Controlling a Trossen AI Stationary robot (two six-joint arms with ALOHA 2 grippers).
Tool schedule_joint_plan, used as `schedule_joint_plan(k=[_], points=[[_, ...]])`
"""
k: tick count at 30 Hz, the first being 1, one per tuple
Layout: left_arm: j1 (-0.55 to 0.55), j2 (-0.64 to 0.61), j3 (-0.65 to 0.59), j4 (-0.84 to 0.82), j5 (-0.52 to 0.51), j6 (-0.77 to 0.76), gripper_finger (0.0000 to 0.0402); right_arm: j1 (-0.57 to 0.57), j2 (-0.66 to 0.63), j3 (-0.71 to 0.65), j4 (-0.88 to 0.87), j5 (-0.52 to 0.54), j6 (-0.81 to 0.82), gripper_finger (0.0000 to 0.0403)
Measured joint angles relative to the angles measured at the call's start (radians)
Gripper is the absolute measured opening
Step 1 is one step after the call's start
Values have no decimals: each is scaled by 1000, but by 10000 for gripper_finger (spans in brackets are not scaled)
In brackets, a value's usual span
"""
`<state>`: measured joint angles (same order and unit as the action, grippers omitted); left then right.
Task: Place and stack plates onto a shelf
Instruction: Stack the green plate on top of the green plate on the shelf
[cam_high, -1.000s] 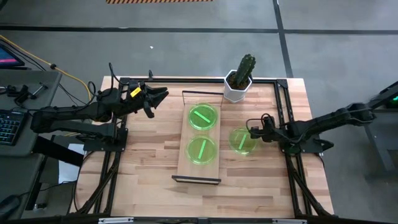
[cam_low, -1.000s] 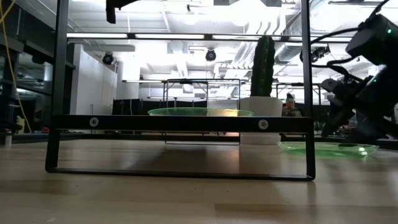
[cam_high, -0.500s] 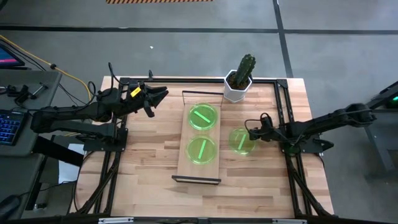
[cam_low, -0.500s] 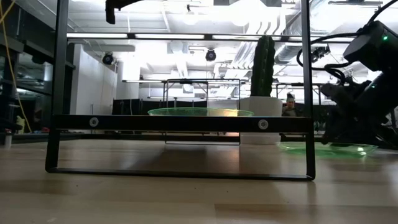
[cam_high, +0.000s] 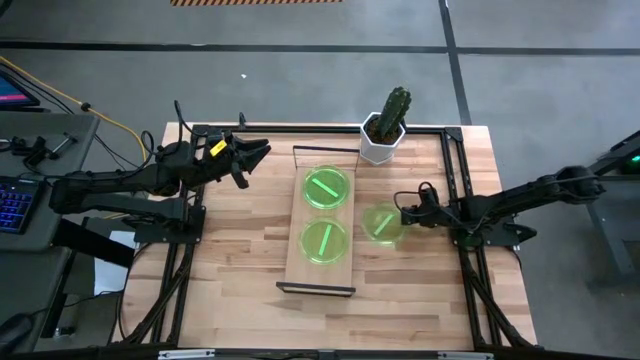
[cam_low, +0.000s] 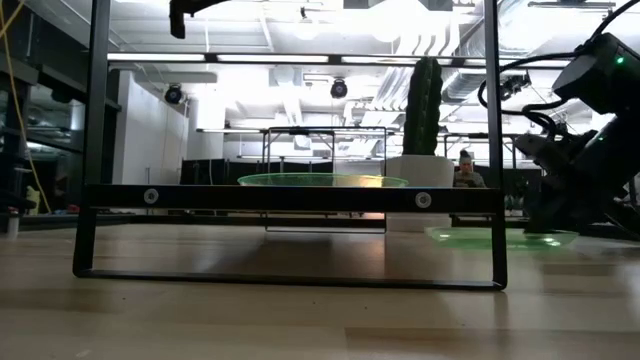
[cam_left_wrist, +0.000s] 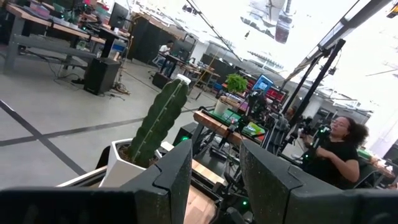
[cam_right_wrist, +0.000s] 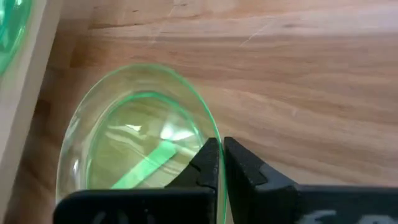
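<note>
Two green plates (cam_high: 327, 187) (cam_high: 324, 241) lie flat on the light-wood shelf (cam_high: 297, 215) in the middle of the table. In the low view, one of them (cam_low: 322, 181) shows above the shelf's black end frame. A third plate (cam_high: 383, 223) lies on the tabletop just right of the shelf, and my right gripper (cam_high: 405, 215) is shut on its rim. My left gripper (cam_high: 255, 152) hangs open above the table's far left, holding nothing; its fingers (cam_left_wrist: 180, 168) stand apart in the left wrist view. My right gripper pinches the third plate's rim (cam_right_wrist: 213, 138) on the side toward the table's right edge. One finger (cam_right_wrist: 205, 163) is over the plate's inside and the other (cam_right_wrist: 245, 165) is outside it. The fingers come low from the table's right. The plate (cam_low: 500, 237) is not lifted clear.
A cactus in a white pot (cam_high: 385, 130) stands at the far edge, behind the third plate. Black frame rails (cam_high: 455, 170) run along the table's sides. A person (cam_left_wrist: 333, 149) sits in the room beyond. Bare wood lies in front of the shelf.
My right gripper has moved in on the third plate and shut on its rim. The plate has slid a little toward the shelf and turned, so its light bar now lies slanted.
</note>
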<state>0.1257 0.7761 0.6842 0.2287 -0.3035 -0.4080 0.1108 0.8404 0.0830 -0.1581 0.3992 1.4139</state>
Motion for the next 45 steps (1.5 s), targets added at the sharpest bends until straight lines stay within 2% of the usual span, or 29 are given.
schedule_joint_plan(k=[33, 39, 45], points=[[0, 0, 0, -34, 1, 0, 127, 0, -439, 2, -26, 17, -87, 0], [0, 0, 0, -33, 1, 0, 127, 1, -422, 2, 136, 17, -87, 0], [0, 0, 0, -33, 1, 0, 127, 1, -293, 6, 329, 23, -98, 0]])
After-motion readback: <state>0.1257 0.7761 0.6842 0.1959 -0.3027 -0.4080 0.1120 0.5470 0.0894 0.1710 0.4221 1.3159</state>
